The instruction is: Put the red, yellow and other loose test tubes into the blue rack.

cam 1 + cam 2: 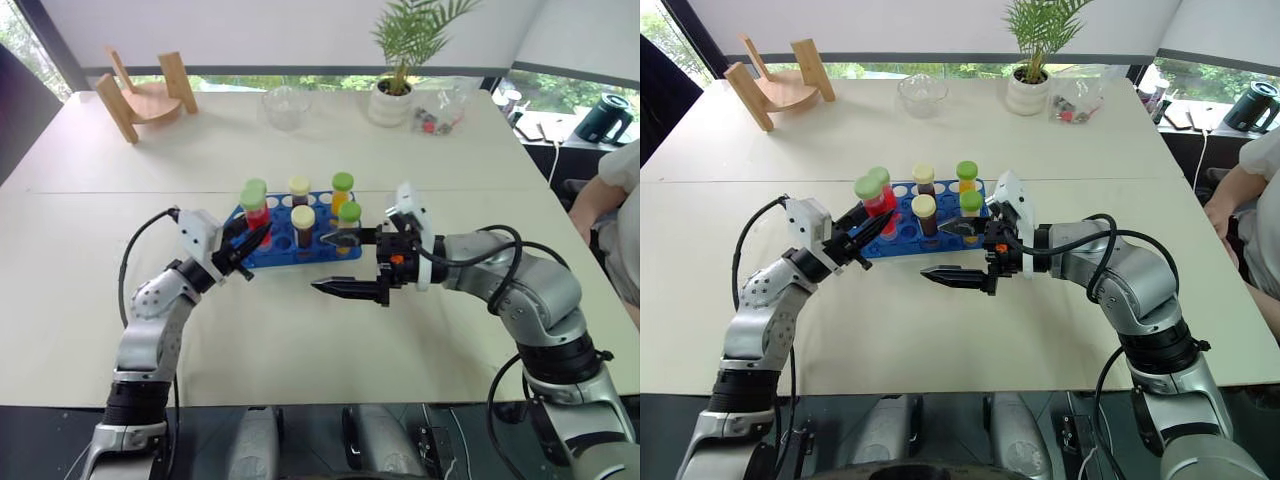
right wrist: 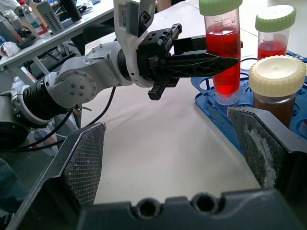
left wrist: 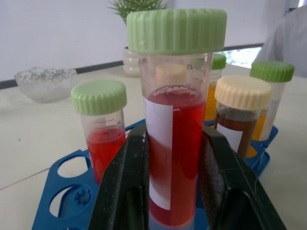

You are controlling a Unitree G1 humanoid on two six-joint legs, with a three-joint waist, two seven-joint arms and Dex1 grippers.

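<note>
The blue rack (image 1: 285, 252) lies mid-table and holds several capped tubes, among them a red one (image 3: 100, 129) and a brown one with a cream cap (image 3: 240, 115). My left gripper (image 1: 250, 240) is shut on an upright red test tube (image 3: 175, 134) with a green cap, at the rack's left end. In the right wrist view this tube's (image 2: 223, 52) lower end stands at a rack hole; how deep I cannot tell. My right gripper (image 1: 350, 262) hangs open and empty just off the rack's near right corner, fingers (image 2: 84, 158) pointing toward the left gripper (image 2: 211, 60). A yellow tube (image 1: 343, 192) stands in the rack.
A wooden stand (image 1: 145, 95) sits at the far left of the table. A glass bowl (image 1: 287, 105) and a potted plant (image 1: 395, 95) stand along the far edge. A person's arm (image 1: 600, 205) shows at the right edge, beyond the table.
</note>
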